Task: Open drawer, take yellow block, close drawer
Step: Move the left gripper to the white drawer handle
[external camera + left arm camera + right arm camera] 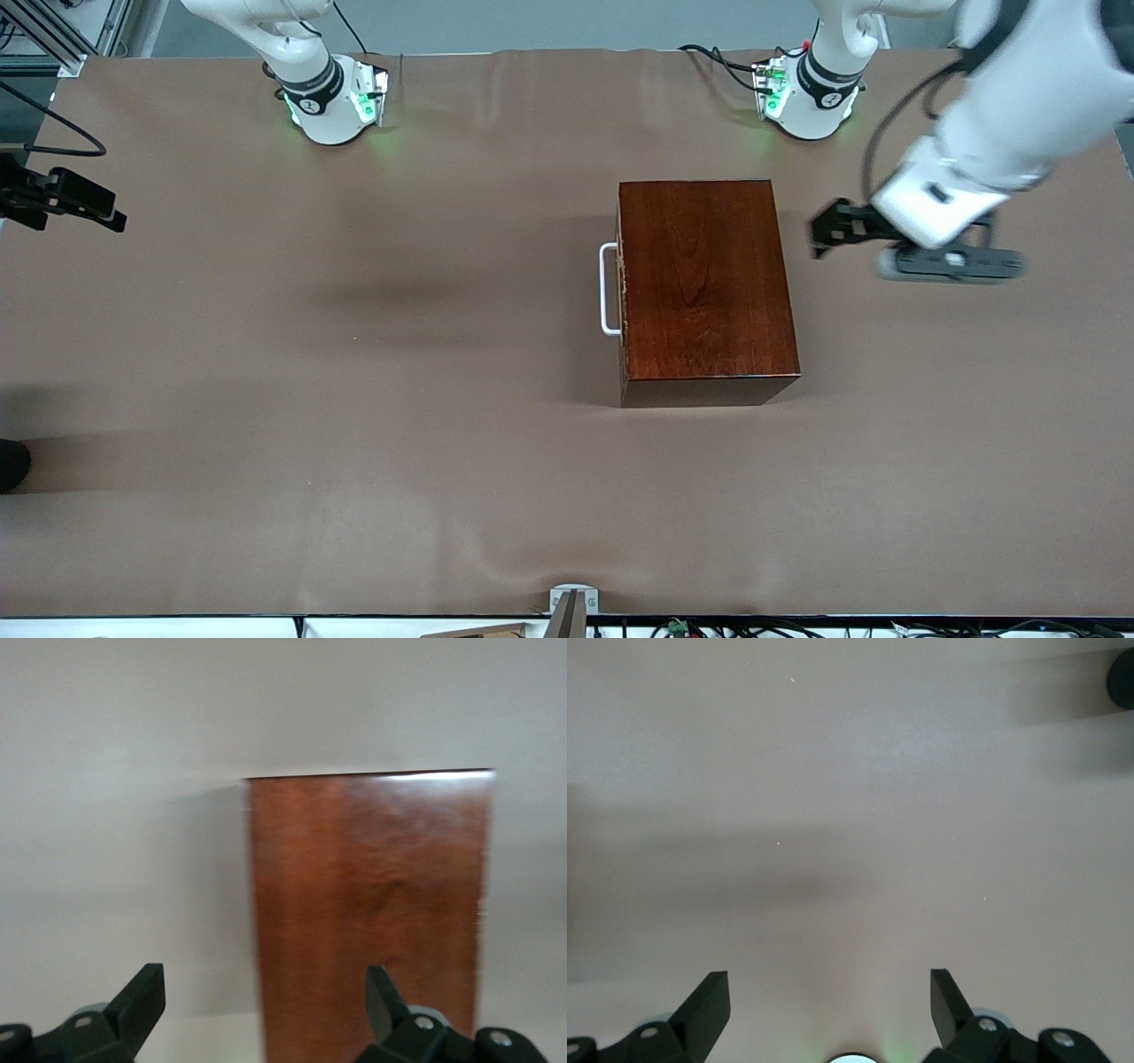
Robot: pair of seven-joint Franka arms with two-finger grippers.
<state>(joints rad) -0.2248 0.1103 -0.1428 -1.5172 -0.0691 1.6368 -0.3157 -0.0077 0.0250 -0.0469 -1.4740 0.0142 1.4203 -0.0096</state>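
Nothing done yet: drawer (624, 285) sits closed in its mahogany box (704, 283) mid-surface, yellow block unseen. Left claw (819, 237) hangs released beside the box; right claw (113, 213) waits released at the right arm's end.

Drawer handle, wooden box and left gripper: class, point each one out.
drawer handle (608, 289), front view, middle of the white bar.
wooden box (704, 279), front view, centre of its top.
left gripper (826, 232), front view, between its open fingertips.
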